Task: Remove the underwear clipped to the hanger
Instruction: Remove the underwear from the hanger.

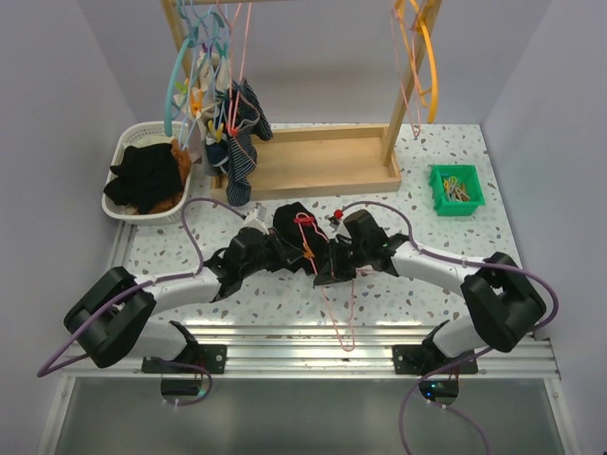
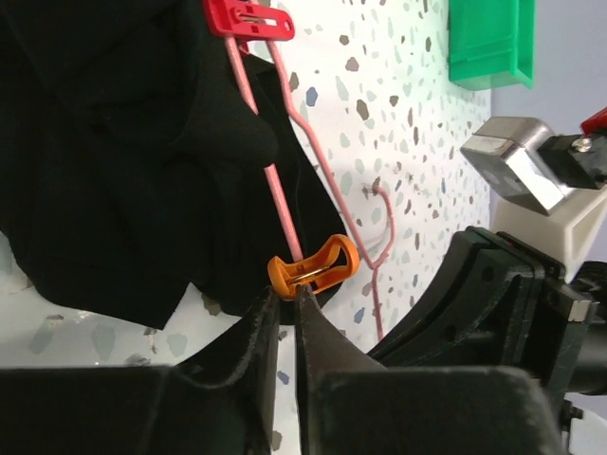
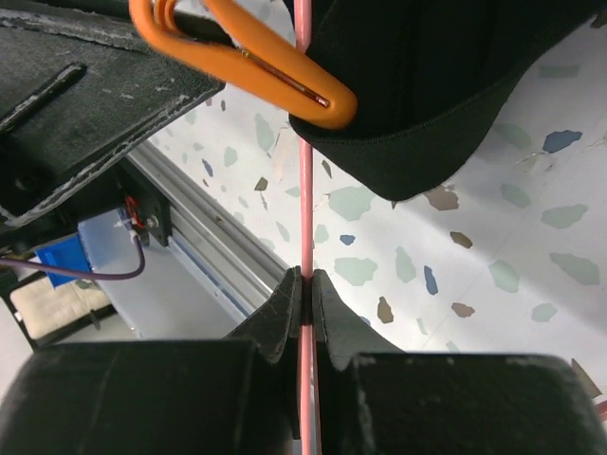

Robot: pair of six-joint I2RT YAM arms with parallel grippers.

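While right hand pinches hanger, orange clip at underwear edge

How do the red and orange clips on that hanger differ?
The red clip is flat and boxy; the orange clip is a rounded loop. The orange clip sits at the left claw's tips; the red clip is far from it. Both sit on the pink hanger.

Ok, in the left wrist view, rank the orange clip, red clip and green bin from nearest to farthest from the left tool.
1. Orange clip, at the left tool's tips.
2. Red clip, up the pink hanger, top left.
3. Green bin, far top right.
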